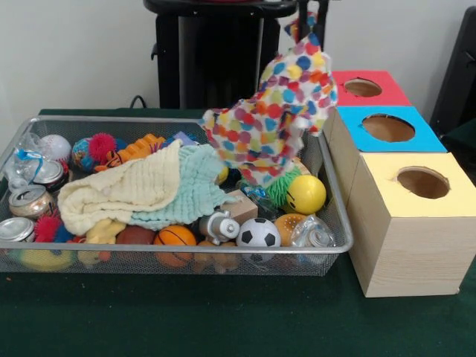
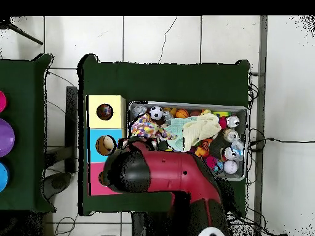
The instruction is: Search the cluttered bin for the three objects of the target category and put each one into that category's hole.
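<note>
Above the wire-mesh basket (image 1: 338, 223), hand (image 1: 306, 22) clamped on soft polka-dot cloth (image 1: 271, 123), draped limp, beside blue-topped box's round hole (image 1: 422, 182).

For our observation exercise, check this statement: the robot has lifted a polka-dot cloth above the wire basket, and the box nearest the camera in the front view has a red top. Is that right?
Not quite. In the front view, the nearest box has a yellow top; the red-topped box is farthest back. The rest holds: the polka-dot cloth hangs lifted above the wire basket.

Soccer ball (image 1: 258, 233), yellow ball (image 1: 306, 194), basketball (image 1: 175, 237)
</note>
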